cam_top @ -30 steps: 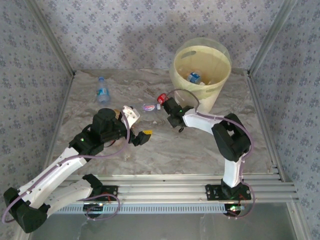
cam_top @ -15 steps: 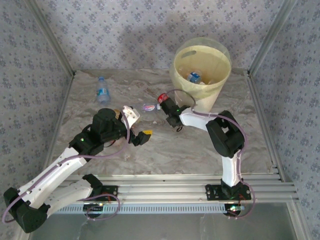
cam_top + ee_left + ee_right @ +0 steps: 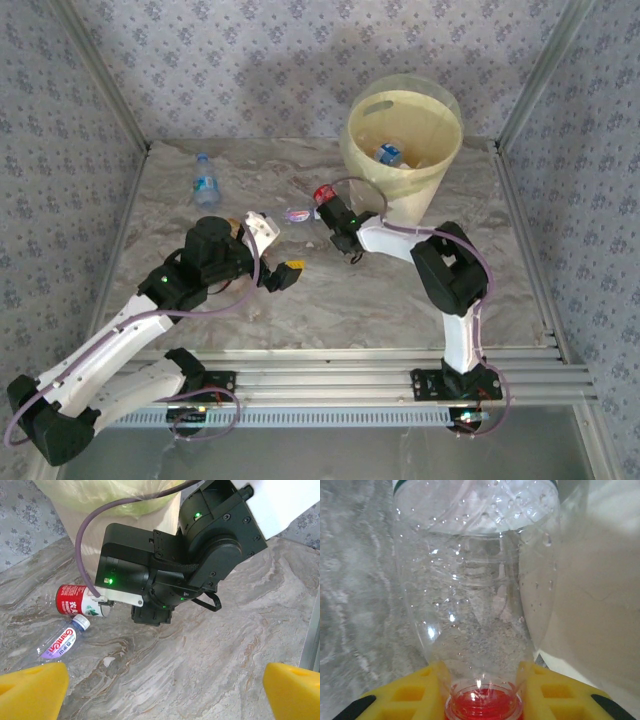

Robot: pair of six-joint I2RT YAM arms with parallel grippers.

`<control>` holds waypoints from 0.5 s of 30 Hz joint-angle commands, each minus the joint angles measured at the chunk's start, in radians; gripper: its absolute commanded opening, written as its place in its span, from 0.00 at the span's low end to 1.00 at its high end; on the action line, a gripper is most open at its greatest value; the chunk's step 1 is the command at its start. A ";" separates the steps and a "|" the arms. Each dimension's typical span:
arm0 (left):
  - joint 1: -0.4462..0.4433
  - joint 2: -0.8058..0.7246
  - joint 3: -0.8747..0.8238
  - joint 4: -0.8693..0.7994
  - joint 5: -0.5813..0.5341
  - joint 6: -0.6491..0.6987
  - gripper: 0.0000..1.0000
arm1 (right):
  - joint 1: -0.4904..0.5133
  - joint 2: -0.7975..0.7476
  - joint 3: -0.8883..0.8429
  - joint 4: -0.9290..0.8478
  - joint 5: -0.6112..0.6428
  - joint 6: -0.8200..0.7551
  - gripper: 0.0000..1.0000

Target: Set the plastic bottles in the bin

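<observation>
- The bin (image 3: 405, 140) stands at the far right of the tabletop (image 3: 400, 290). I see a translucent liner (image 3: 452, 98) rising above its rim and one blue-labelled bottle (image 3: 388, 154) lying on its floor.
- A red-labelled bottle (image 3: 323, 195) lies on the tabletop just left of the bin's base. The left wrist camera shows it on its side (image 3: 75, 601).
- The right fingers (image 3: 415, 690) are closed on this bottle at the neck, one yellow pad on either side. Its red cap (image 3: 482, 707) sits nearest the right wrist camera, and the clear body (image 3: 475, 580) points away from it. The bin's pale wall (image 3: 590, 595) is just beside the bottle.
- A bottle with a purple label (image 3: 298, 214) lies just left of the held one. I cannot tell whether the two touch.
- Another clear bottle with a blue label (image 3: 205, 181) lies well apart, at the far left.
- The left fingers (image 3: 30, 690) are spread fully wide over the bare tabletop, holding nothing and touching no bottle.
</observation>
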 commanded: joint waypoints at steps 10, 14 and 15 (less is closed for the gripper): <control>-0.006 -0.076 0.011 0.047 -0.025 -0.017 1.00 | 0.094 -0.280 0.004 -0.041 -0.008 0.019 0.32; -0.005 -0.095 -0.006 0.079 -0.031 -0.034 1.00 | 0.106 -0.352 0.037 -0.056 -0.038 0.021 0.32; -0.005 -0.100 -0.011 0.087 -0.031 -0.036 1.00 | 0.109 -0.370 0.044 -0.058 -0.044 0.021 0.32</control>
